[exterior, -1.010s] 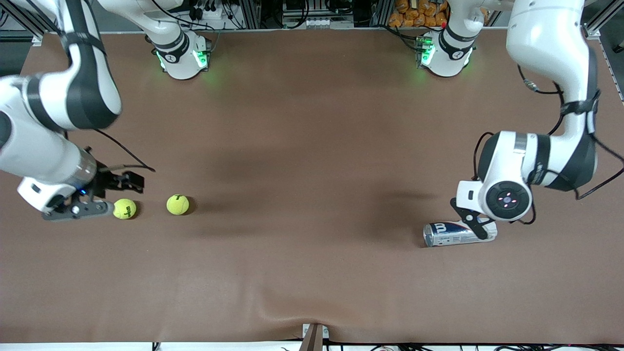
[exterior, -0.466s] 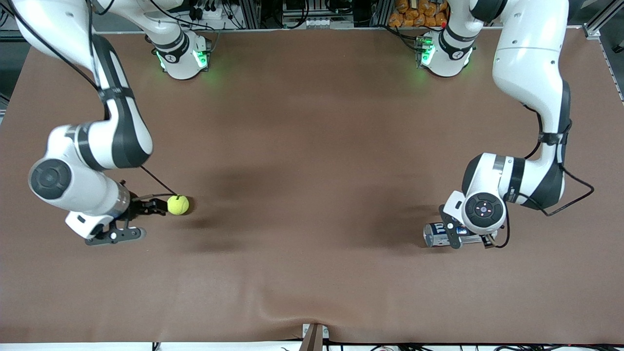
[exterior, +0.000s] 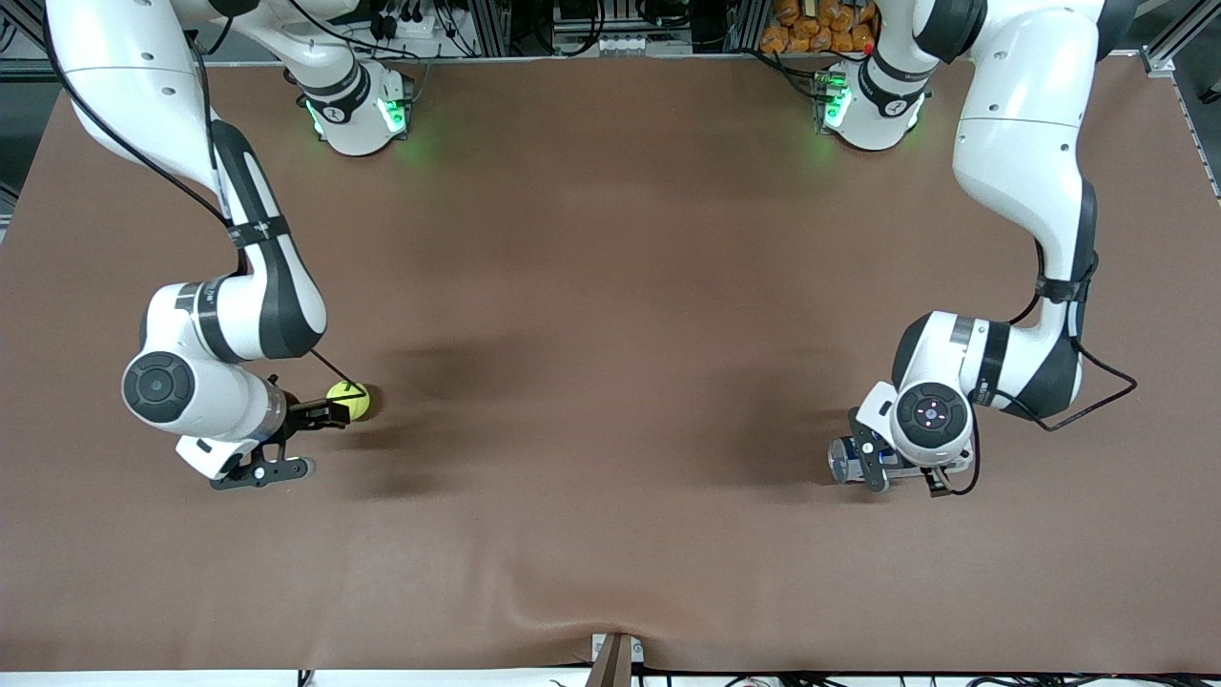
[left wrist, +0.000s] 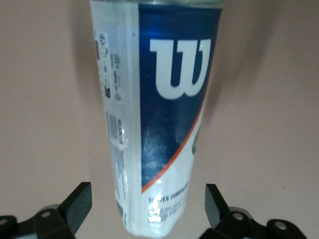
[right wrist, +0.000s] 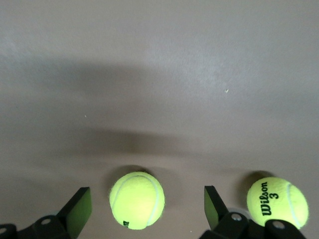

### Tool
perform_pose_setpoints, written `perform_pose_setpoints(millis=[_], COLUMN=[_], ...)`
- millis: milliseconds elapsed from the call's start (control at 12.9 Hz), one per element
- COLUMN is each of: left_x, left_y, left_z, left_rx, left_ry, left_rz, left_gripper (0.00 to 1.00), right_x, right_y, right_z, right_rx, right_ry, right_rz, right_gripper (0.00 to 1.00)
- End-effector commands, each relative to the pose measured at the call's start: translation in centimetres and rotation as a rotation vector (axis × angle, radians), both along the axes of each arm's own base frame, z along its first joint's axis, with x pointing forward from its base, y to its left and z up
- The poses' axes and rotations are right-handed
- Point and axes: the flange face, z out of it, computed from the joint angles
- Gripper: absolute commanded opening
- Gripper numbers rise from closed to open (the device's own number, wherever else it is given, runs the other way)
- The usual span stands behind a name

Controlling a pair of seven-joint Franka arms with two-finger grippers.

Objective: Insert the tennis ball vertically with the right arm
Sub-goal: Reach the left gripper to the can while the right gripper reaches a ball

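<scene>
A brown table (exterior: 610,286) carries two Franka arms whose bases stand along its farthest edge from the front camera. The right arm (exterior: 224,315) reaches down toward its own end of the table, and the right gripper (exterior: 291,444) hangs low over the surface with its fingers spread wide and nothing between them in contact. In the right wrist view, one tennis ball (right wrist: 137,200) lies on the table in the gap between the two open fingers (right wrist: 75,211), apart from both; in the front view this ball is partly hidden by the gripper. A second tennis ball (exterior: 349,401), printed with a brand name and the numeral 3 in the right wrist view (right wrist: 277,202), rests just beside the gripper's farther finger, outside the gap, toward the right arm's end of the table. The left arm (exterior: 1025,239) reaches down at the left arm's end of the table, and the left gripper (exterior: 901,468) sits low over a tennis ball can (exterior: 854,460) that lies on its side on the table. The left wrist view shows the can (left wrist: 159,114), blue and white with a large white letter W, lying lengthwise between the widely parted fingers (left wrist: 77,204), with a clear gap on each side, so that nothing is held. The can and the two balls lie well apart, near the two ends of the table.
</scene>
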Motion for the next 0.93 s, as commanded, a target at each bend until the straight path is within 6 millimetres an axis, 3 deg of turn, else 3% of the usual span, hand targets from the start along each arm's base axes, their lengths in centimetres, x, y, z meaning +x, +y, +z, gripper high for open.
perform_pose_setpoints(millis=[0, 544, 777, 855], left_x=[0.4, -0.3, -0.3, -0.3], left_y=[0.1, 0.2, 0.1, -0.1], left_z=[-1.7, -5.3, -5.3, -5.3], left_rx=[0.011, 0.018, 0.016, 0.017], left_ry=[0.000, 0.044, 0.041, 0.043], left_rz=[-0.026, -0.015, -0.018, -0.026], left_gripper=[1.00, 1.00, 1.00, 0.73], right_x=[-1.4, -2.4, -2.8, -3.1], right_y=[-0.4, -1.9, -1.9, -1.4], right_z=[-1.7, -4.9, -6.2, -6.6], right_rx=[0.008, 0.113, 0.113, 0.145], right_ry=[0.029, 0.091, 0.110, 0.117], right_rz=[-0.001, -0.014, -0.019, -0.040], right_gripper=[1.00, 1.00, 1.00, 1.00])
